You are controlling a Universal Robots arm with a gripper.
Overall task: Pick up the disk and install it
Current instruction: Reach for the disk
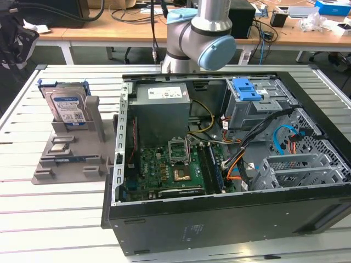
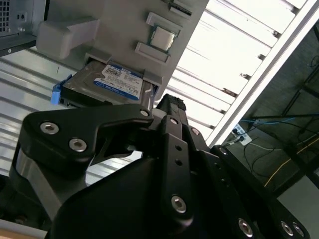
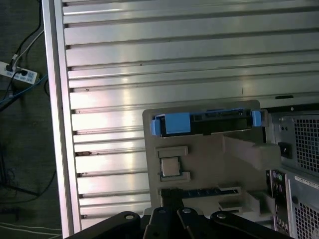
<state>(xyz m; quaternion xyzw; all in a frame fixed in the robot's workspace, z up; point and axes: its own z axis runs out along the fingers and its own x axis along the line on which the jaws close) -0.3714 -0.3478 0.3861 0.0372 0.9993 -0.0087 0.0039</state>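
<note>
Disk stands upright in grey holder at the exterior view's left, open computer case right. Second wrist view catches its silver face, white-and-blue label; first wrist view, its blue-framed edge. Gripper open or closed? Closed.

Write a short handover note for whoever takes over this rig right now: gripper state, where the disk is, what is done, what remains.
Gripper: above the slatted table, apart from the disk and not gripping it.
Disk: standing on edge in the grey stand at the exterior view's left, outside the open computer case.
Done: nothing that shows; the disk is not picked up.
Left: the whole job, both the pick-up and the install.
</note>
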